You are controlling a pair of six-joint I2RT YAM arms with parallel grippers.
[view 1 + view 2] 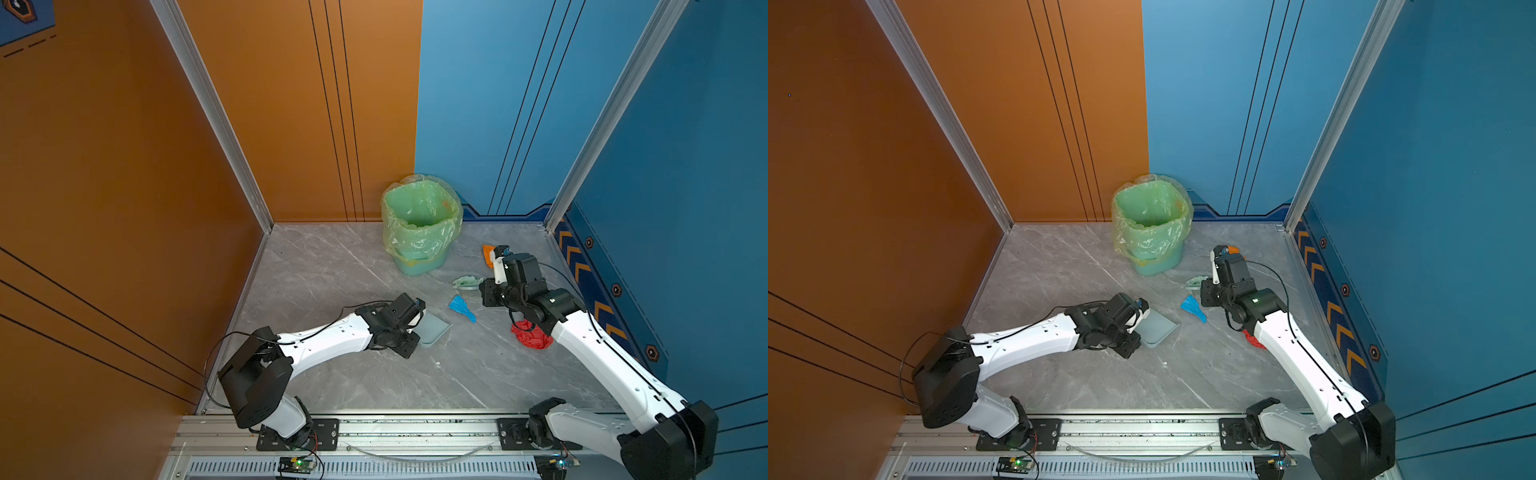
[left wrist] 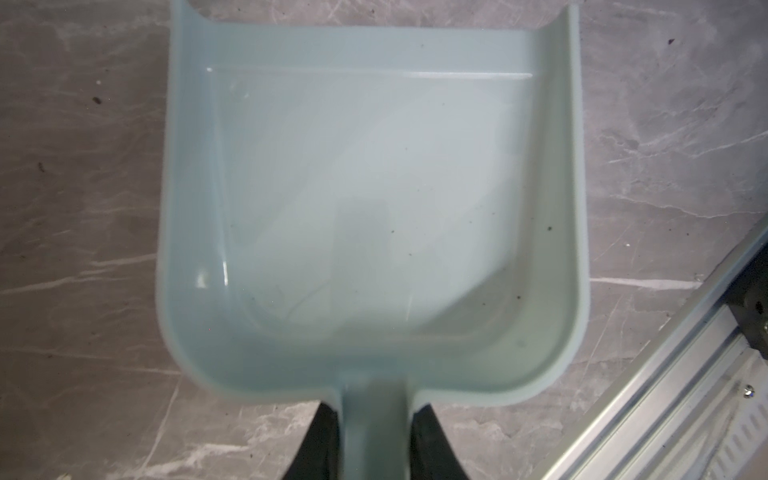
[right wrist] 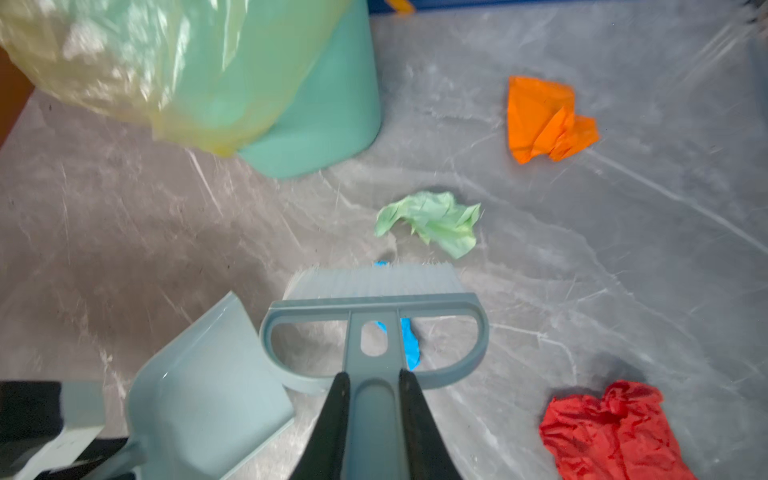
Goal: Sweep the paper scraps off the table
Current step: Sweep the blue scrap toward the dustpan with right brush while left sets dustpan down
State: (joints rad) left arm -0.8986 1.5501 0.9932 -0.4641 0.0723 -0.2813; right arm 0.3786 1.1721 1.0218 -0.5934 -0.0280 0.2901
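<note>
Right wrist view: your right hand (image 3: 374, 374) clamped the brush (image 3: 374, 286) (blue paper scrap (image 3: 411, 349) behind); left hand (image 2: 374, 407) clamped the dustpan (image 2: 370, 208).

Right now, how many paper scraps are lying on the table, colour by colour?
orange scrap: 1
pale green scrap: 1
bright blue scrap: 1
red scrap: 1
Total: 4
</note>
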